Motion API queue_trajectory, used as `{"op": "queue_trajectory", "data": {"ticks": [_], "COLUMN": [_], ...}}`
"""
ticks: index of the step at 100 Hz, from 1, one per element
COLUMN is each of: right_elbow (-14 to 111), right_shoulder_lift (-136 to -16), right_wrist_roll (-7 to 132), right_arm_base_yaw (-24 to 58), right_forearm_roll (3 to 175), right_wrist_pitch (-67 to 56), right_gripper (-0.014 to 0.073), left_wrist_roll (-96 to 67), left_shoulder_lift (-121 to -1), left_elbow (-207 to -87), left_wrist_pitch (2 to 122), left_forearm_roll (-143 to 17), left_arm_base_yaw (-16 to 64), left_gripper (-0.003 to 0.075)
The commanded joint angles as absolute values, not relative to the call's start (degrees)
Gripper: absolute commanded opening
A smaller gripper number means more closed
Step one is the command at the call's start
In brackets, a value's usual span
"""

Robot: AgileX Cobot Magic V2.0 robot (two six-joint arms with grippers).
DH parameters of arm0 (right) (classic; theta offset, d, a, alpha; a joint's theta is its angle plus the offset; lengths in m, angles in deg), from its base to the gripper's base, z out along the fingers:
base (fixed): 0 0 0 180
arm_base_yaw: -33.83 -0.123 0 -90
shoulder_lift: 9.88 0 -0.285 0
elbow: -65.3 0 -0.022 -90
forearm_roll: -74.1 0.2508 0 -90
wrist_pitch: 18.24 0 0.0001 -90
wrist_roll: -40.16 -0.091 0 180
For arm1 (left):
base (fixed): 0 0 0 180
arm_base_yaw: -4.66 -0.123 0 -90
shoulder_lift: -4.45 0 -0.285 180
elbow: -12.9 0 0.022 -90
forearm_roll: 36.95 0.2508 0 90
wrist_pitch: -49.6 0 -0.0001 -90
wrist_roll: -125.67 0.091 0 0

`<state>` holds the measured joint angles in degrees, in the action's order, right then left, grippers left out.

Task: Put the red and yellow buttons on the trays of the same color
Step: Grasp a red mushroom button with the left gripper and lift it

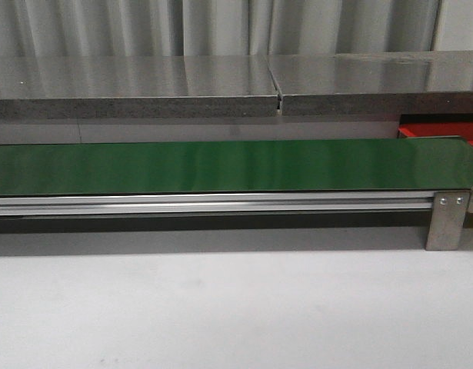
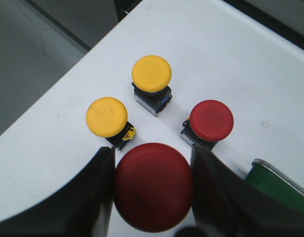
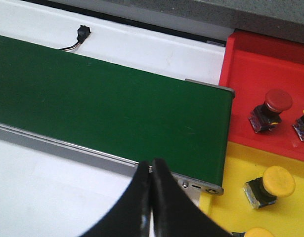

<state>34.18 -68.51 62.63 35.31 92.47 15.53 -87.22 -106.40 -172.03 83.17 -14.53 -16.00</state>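
Left gripper: jaws closed on a large red button, whose domed cap fills the gap between the two dark fingers. Beyond it, on the white bench, stand two yellow buttons and a smaller red button, all upright and apart from one another. Right gripper: jaws fully shut, pads touching, holding nothing, poised over the near rail of the green belt. Past the belt's end lies a red tray carrying a red button, and adjoining it a yellow tray carrying a yellow button. In the front view the belt spans the frame, with a corner of the red tray at far right.
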Motion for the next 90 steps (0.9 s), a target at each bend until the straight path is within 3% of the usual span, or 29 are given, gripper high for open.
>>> {"op": "queue_trajectory", "data": {"ticks": [1,53,90], "right_elbow": [35.6,35.6,35.6], "right_shoulder_lift": [-67.9,-67.9,-67.9], "right_wrist_roll": [63.2,63.2,63.2], "right_arm_base_yaw": [35.2,35.2,35.2], "right_forearm_roll": [92.8,92.8,92.8], "right_wrist_pitch": [11.9,11.9,11.9], "right_gripper": [-0.0069,-0.0069,-0.0069], "left_wrist_roll": [-84.9,-75.9,-75.9], "left_shoulder_lift": [-100.4,-97.1,-97.1], "left_elbow": [-173.8,-169.8,-162.6], "left_wrist_pitch": [81.9,84.7,79.2], "left_forearm_roll": [-15.2,-26.2,-26.3], "left_arm_base_yaw": [-14.8,-3.8,-2.8], "left_gripper": [-0.0019,-0.0019,-0.0019]}}
